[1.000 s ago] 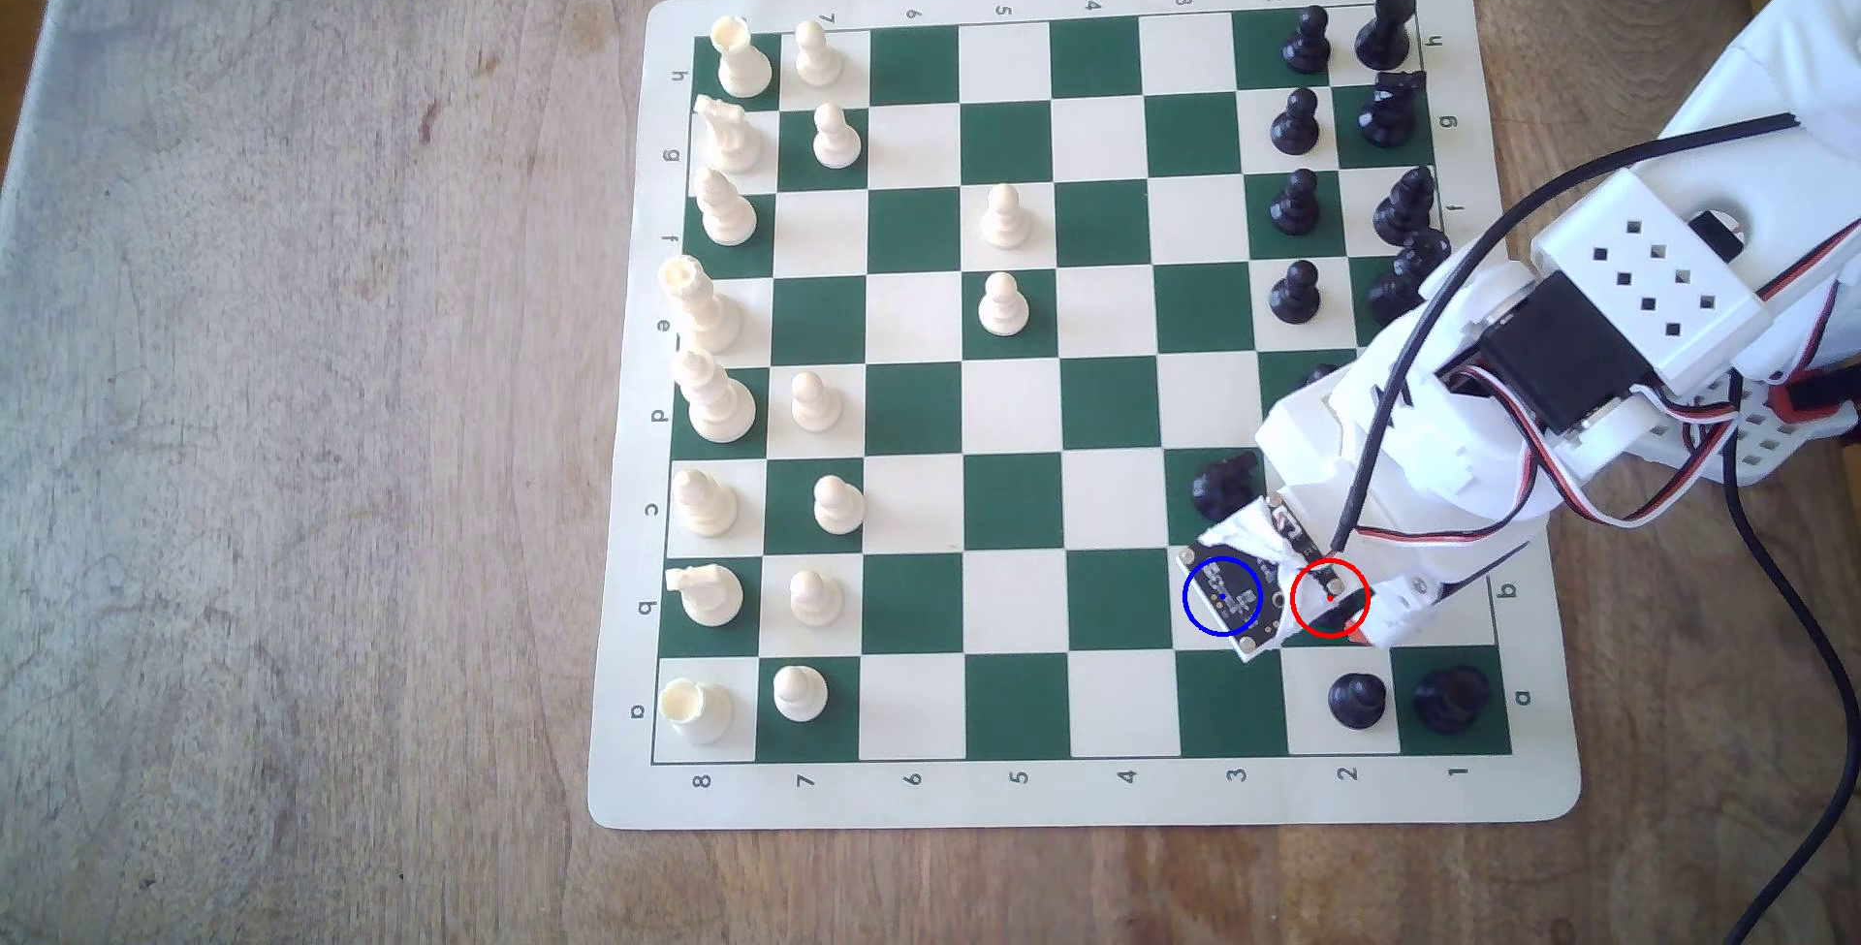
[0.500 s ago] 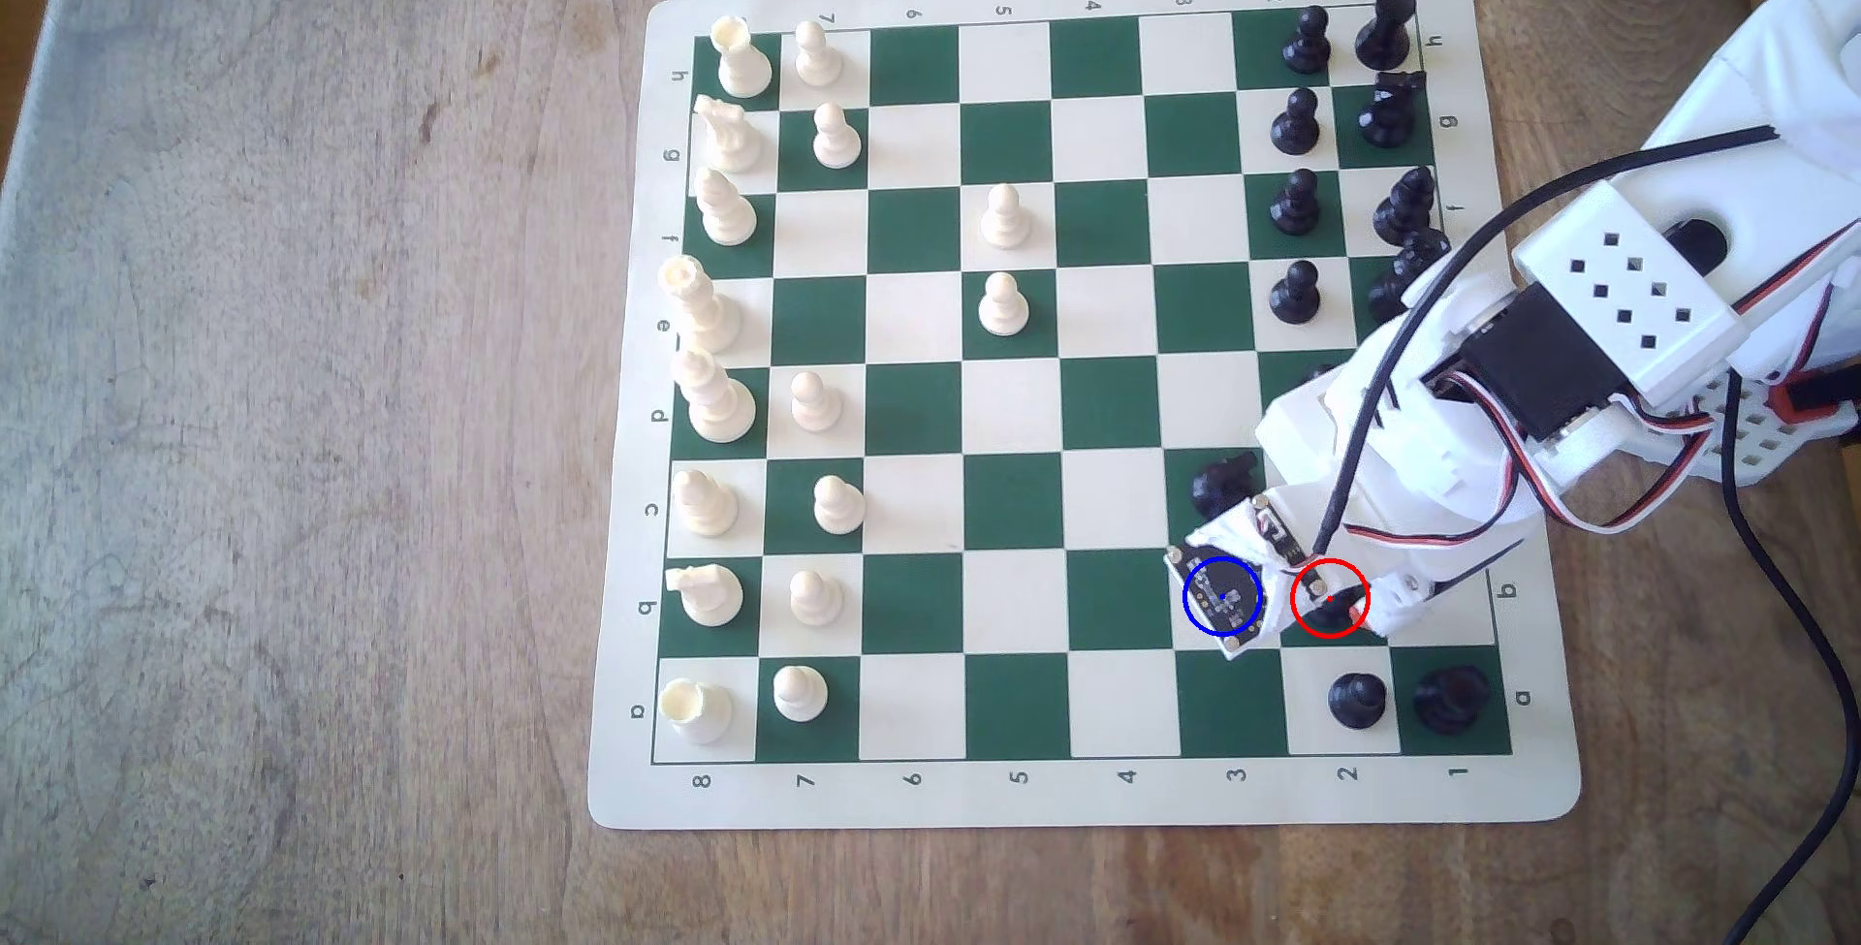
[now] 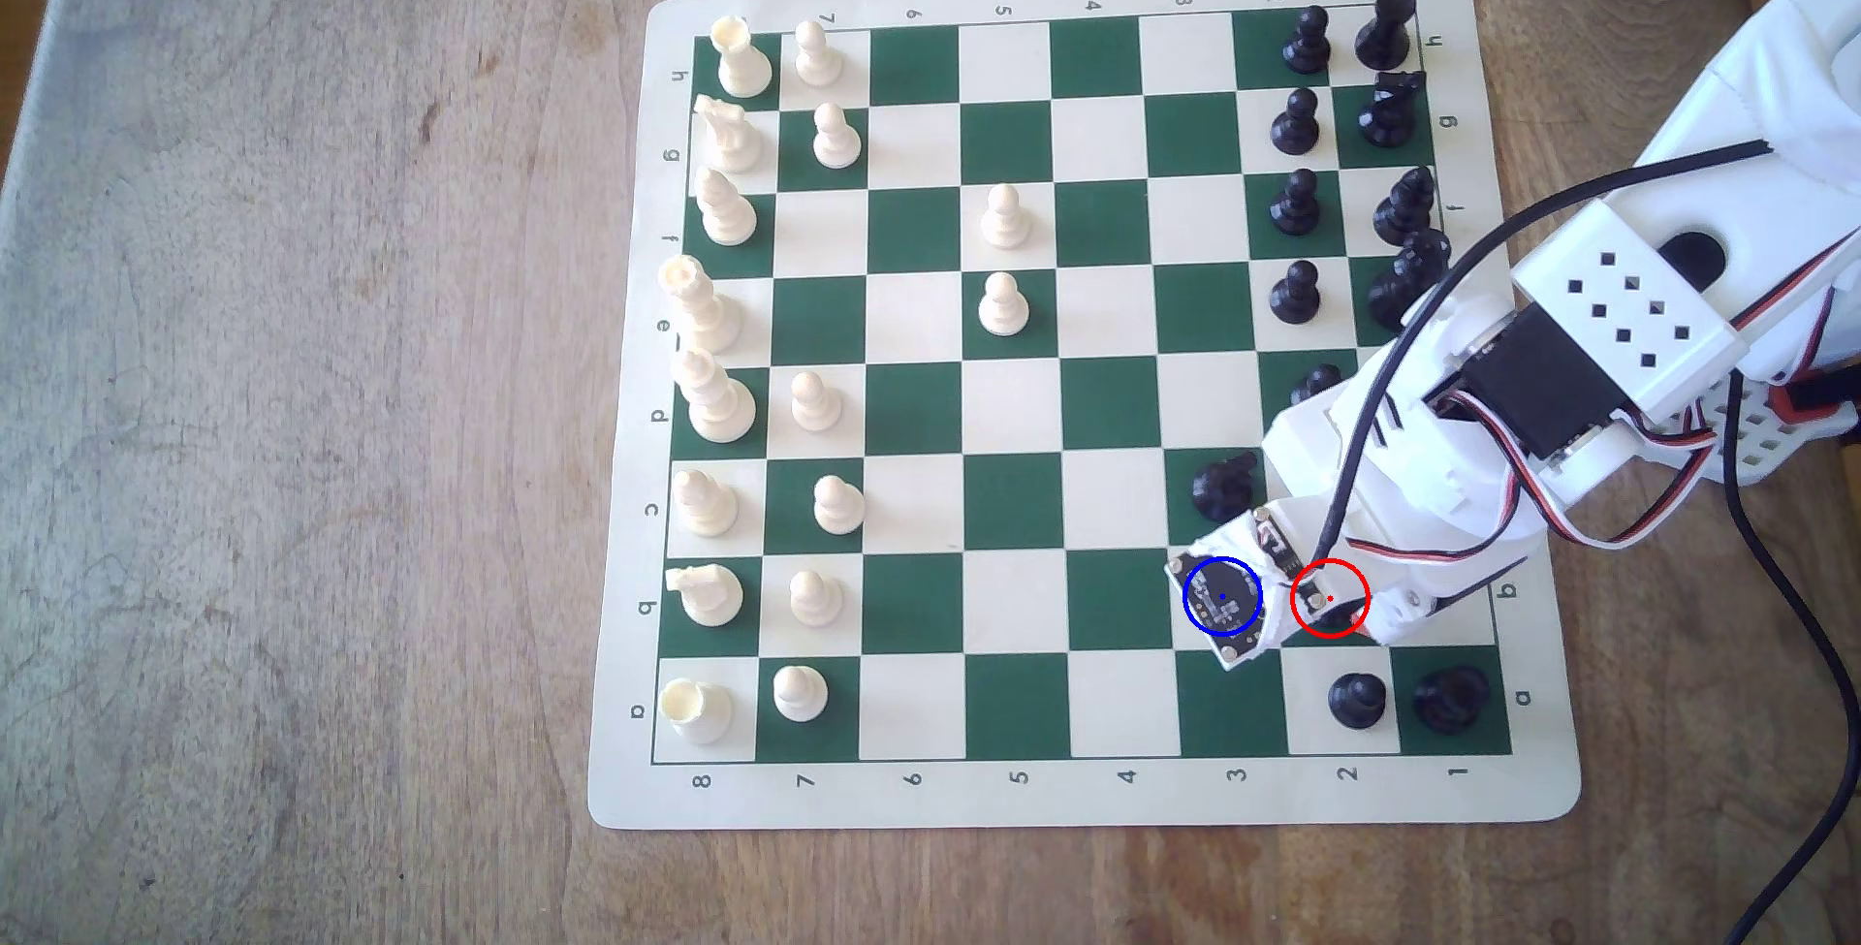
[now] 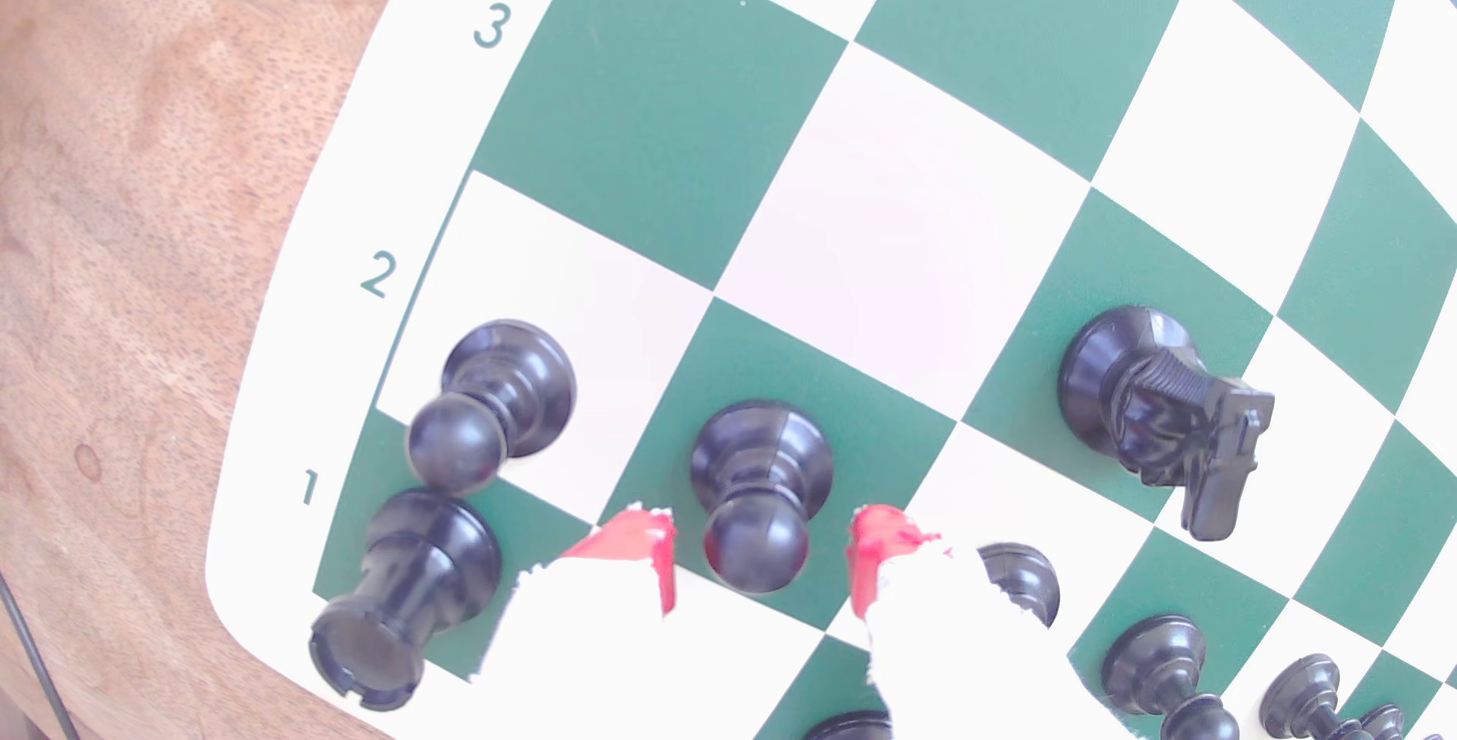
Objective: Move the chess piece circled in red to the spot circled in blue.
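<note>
Wood grain ran across the table (image 3: 302,401), and the board (image 3: 1007,799) lay toward the exterior view's right, its near edge well in from the table's edge. The arm (image 3: 1410,462) reached in from that view's right, over the b-row. In the wrist view the fingers (image 4: 631,551) were spread, one red-tipped pad on each side of the pawn's (image 4: 758,496) round head, with a thin gap showing on both sides; whether either pad touched it I cannot tell. The pawn stood upright on its green square, inside the red ring (image 3: 1329,599) in the exterior view, mostly hidden there under the wrist. The spot (image 4: 859,228), the cream square next along the row toward the board's middle, lay bare in the wrist view; the blue ring (image 3: 1222,596) fell over the wrist camera board. A knight (image 3: 1224,487) stood on the green square just beside the spot. Another pawn (image 3: 1356,699) and a rook (image 3: 1450,698) stood near the board's corner.
</note>
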